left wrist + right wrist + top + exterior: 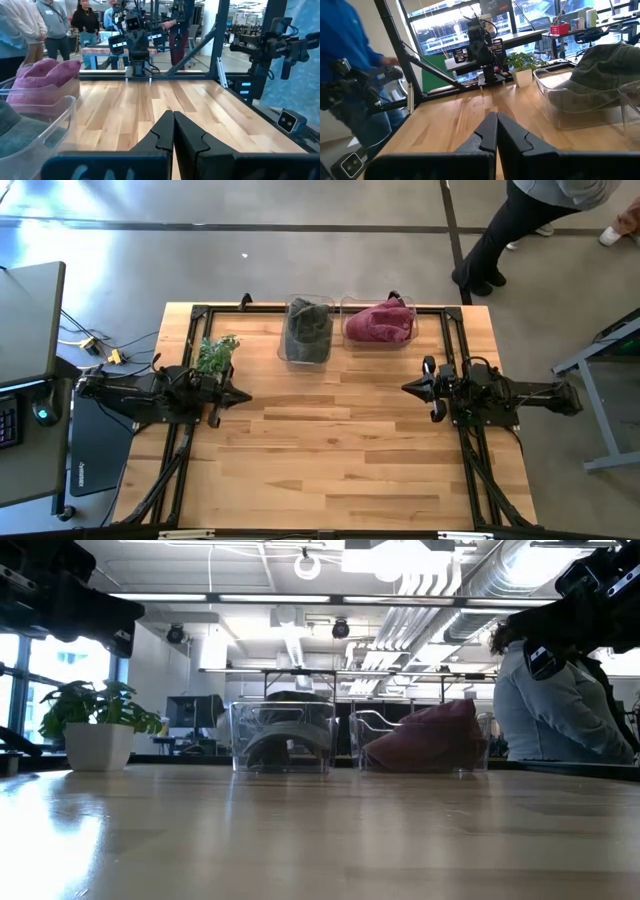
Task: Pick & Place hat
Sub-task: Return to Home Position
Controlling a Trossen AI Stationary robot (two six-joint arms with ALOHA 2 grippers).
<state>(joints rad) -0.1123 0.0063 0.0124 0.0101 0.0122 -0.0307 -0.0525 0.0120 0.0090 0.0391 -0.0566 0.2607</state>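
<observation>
Two pairs of fingers pressed together on nothing, plain in the wrist views: left gripper [243,396] mid-left, right gripper [406,387] mid-right of the high view. Farther back, upper centre: grey-green cap [309,330] in left transparent bin [283,352], red cap [380,322] in right transparent bin [346,304]. White pot [97,747] visible in the low and right wrist views; person [510,225] cut off at upper right.

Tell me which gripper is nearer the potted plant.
Left. The left gripper, jaws shut, is close by the potted plant at the left side of the table. The right gripper, jaws also shut, is far across at the right side.
</observation>
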